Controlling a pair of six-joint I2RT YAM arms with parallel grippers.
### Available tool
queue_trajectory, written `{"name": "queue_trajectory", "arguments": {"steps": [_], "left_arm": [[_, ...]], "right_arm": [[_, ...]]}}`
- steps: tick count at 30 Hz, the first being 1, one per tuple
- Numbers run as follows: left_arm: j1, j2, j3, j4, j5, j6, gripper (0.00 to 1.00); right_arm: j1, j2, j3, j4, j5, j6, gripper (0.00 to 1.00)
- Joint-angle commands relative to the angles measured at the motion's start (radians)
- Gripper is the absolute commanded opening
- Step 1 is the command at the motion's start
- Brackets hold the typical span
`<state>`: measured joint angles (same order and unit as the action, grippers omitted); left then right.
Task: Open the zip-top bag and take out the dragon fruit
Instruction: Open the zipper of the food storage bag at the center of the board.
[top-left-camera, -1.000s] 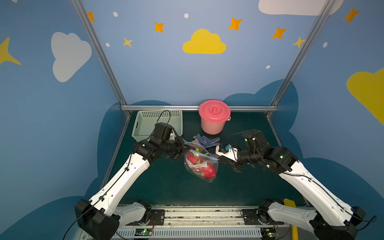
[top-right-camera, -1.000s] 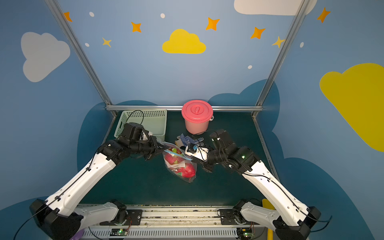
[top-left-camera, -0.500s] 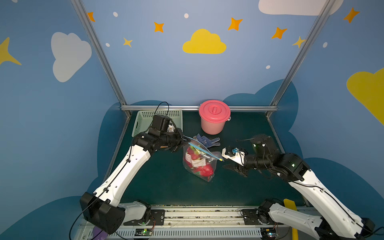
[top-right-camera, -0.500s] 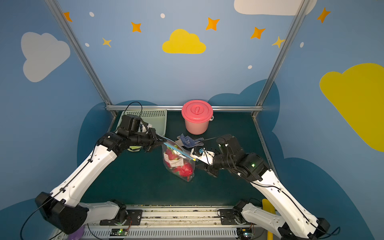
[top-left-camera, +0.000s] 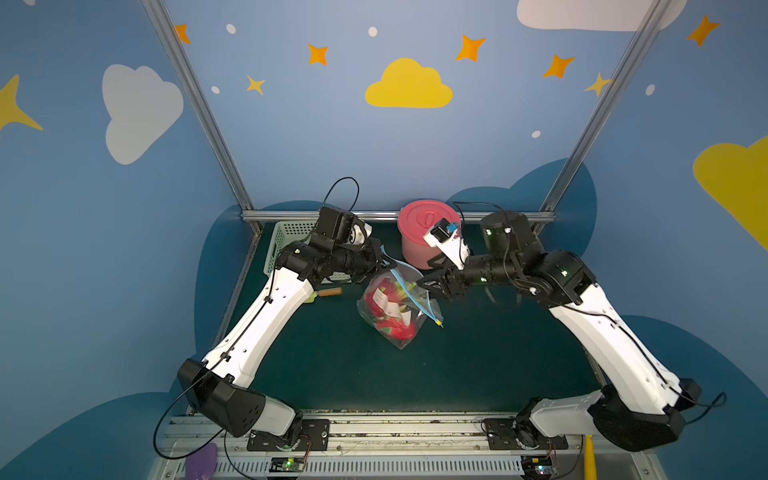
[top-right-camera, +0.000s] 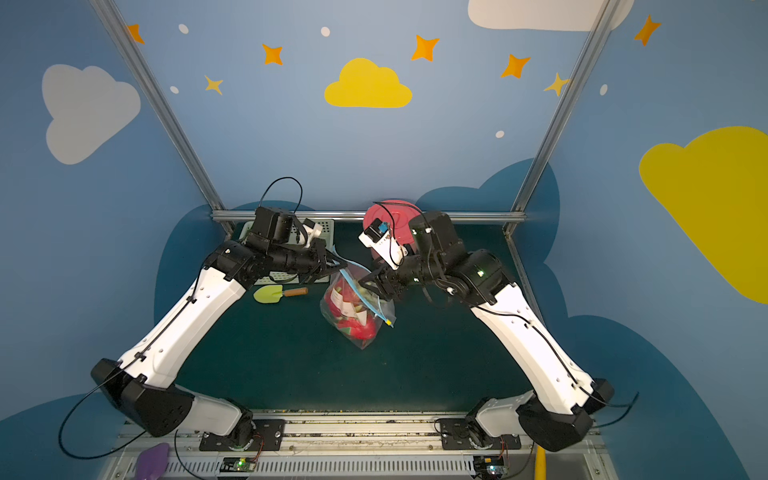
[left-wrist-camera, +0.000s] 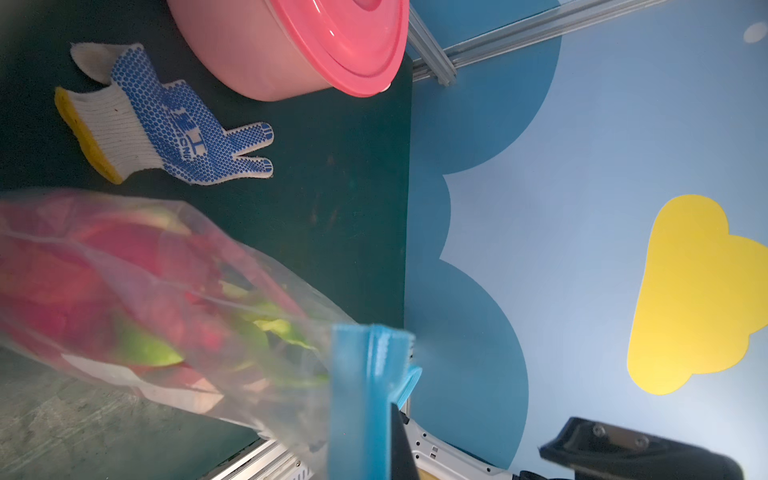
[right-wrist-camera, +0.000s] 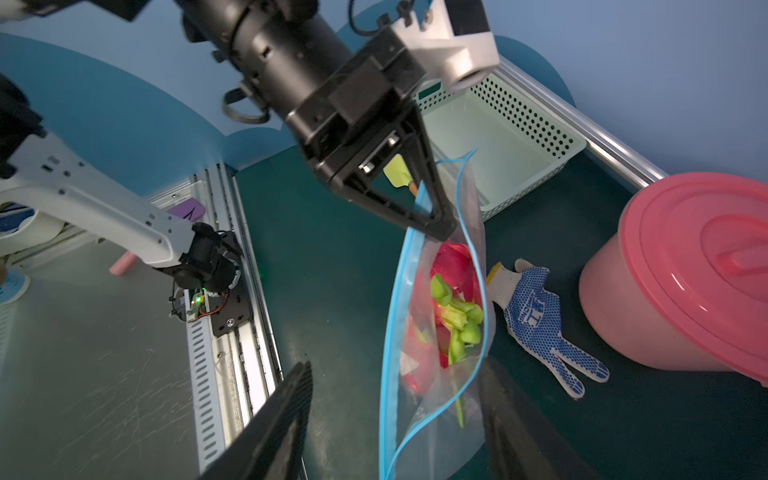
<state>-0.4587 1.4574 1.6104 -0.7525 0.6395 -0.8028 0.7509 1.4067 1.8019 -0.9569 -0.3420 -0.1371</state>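
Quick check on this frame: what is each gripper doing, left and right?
Left gripper: closed, pinching the zip-top bag by its blue zip strip.
Right gripper: open, holding nothing, jaws either side of the bag's mouth.

Bag (top-left-camera: 395, 309) is in the middle of the table (top-left-camera: 332, 374), with the fruit (top-left-camera: 397, 328) in it. The bucket (top-left-camera: 413, 249) stands behind the bag, slightly to my right, at the back edge. The glove (right-wrist-camera: 540, 316) lies between bag and bucket, just beside the bag. Basket (top-left-camera: 286, 239) is in the back left corner. The trowel (top-right-camera: 276, 294) lies just before it, left of the bag. My left gripper (top-left-camera: 385, 262) is at the bag's rear top corner. My right gripper (top-left-camera: 422, 286) is at its right side, the bag's rim between the fingers.
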Motion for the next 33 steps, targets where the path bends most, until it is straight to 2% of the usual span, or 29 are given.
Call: {"name": "queue_trajectory", "arguments": {"steps": [1,8,10,12,13,16,19,22,25,28,33], "left_arm": [[-0.011,-0.007,0.013,0.021,0.025,0.04,0.04],[-0.013,-0.006,0.006,0.005,0.025,0.052,0.04],[-0.014,-0.002,0.002,0.001,0.028,0.054,0.04],[-0.018,0.005,0.006,-0.018,0.025,0.064,0.04],[-0.018,0.012,0.013,-0.04,0.018,0.077,0.04],[-0.024,0.016,0.023,-0.106,0.004,0.113,0.04],[-0.022,0.005,0.023,-0.195,-0.025,0.135,0.04],[-0.022,0.027,0.048,-0.333,-0.083,0.202,0.04],[-0.021,0.044,0.106,-0.488,-0.217,0.285,0.04],[-0.003,0.06,0.175,-0.596,-0.302,0.329,0.04],[0.019,0.117,0.44,-0.793,-0.477,0.404,0.04]], "right_arm": [[0.007,0.054,0.03,-0.141,0.069,0.029,0.62],[0.009,0.139,0.042,-0.182,0.129,0.078,0.61],[0.009,0.162,0.046,-0.182,0.17,0.104,0.59],[0.009,0.188,0.063,-0.192,0.224,0.122,0.48],[0.01,0.196,0.067,-0.191,0.249,0.133,0.4],[0.01,0.226,0.083,-0.182,0.228,0.13,0.28],[0.012,0.279,0.12,-0.179,0.137,0.119,0.0],[0.018,0.328,0.171,-0.18,0.061,0.155,0.0],[0.035,0.332,0.179,-0.119,0.012,0.219,0.0],[0.057,0.326,0.203,-0.053,-0.013,0.282,0.0],[0.068,0.324,0.254,0.031,-0.068,0.407,0.0]]}}
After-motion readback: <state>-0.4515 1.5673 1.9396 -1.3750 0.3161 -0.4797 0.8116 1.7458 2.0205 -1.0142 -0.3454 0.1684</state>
